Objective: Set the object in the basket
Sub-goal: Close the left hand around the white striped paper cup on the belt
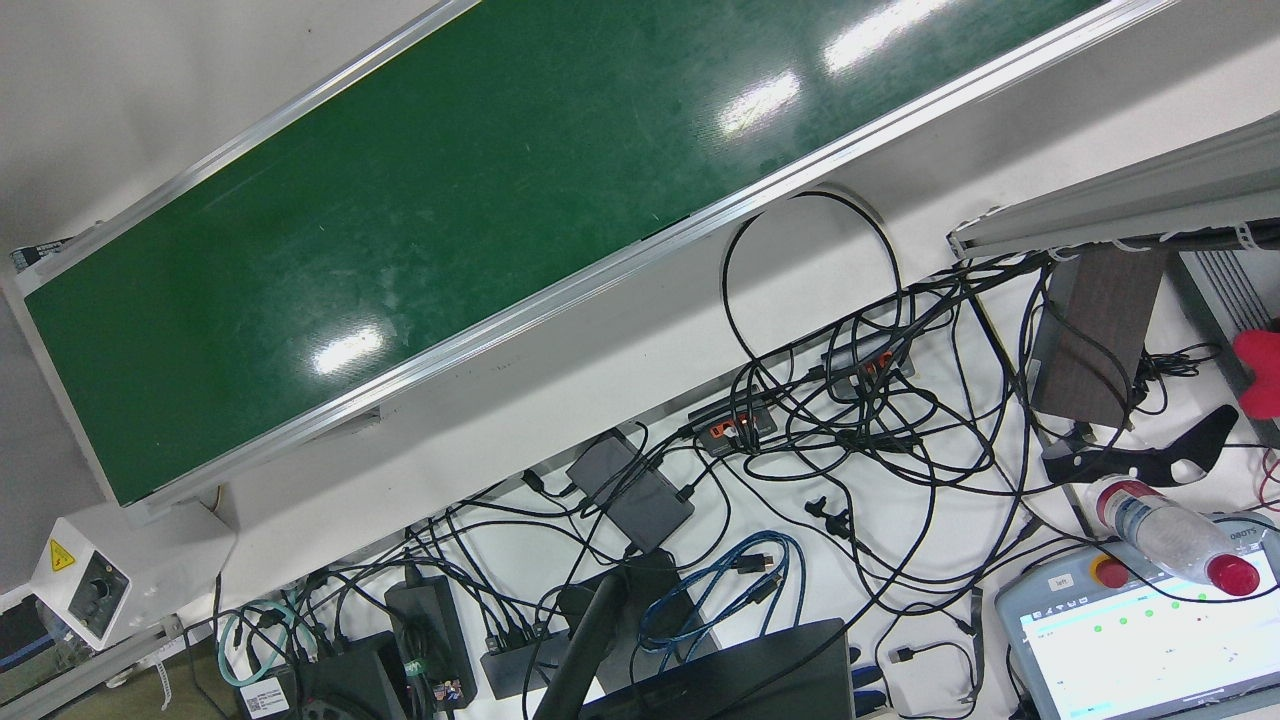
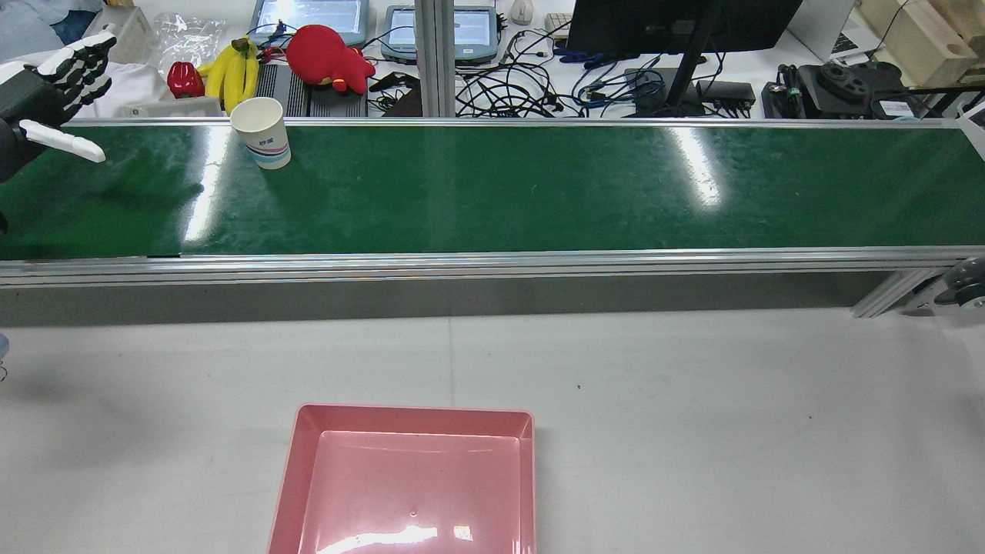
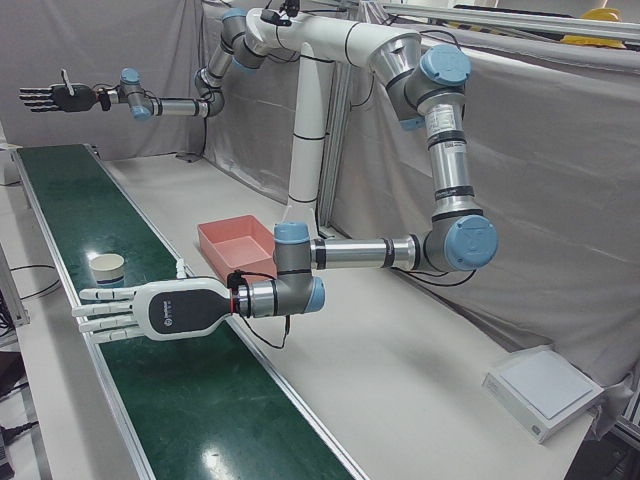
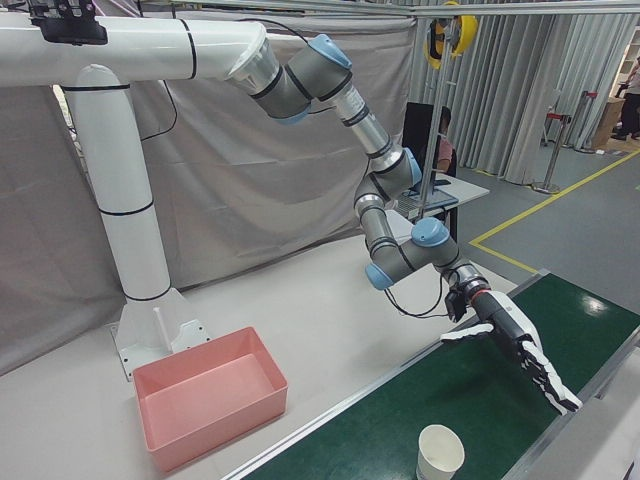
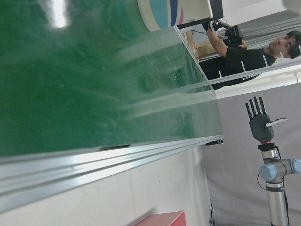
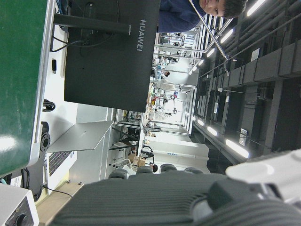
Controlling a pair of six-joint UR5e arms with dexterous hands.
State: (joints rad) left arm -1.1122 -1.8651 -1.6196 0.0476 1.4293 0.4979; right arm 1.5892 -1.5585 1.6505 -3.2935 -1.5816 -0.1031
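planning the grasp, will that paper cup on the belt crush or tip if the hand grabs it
The paper cup looks thin-walled and empty, so it probably dents under a firm squeeze. It stands upright, taller than its narrow base, so a sideways nudge from the left hand likely tips it on the glossy conveyor belt.

Monitor back: the brand "HUAWEI" is showing in pale letters, lying sideways in the right hand view.
Teach pendant: a small tag reading "left" is sitting near its red stop button; other print on its rim is appearing upside down and cannot be read surely.
Grey control box: a yellow triangular warning sign is showing.
Paper cup: small print is showing, too small to read.
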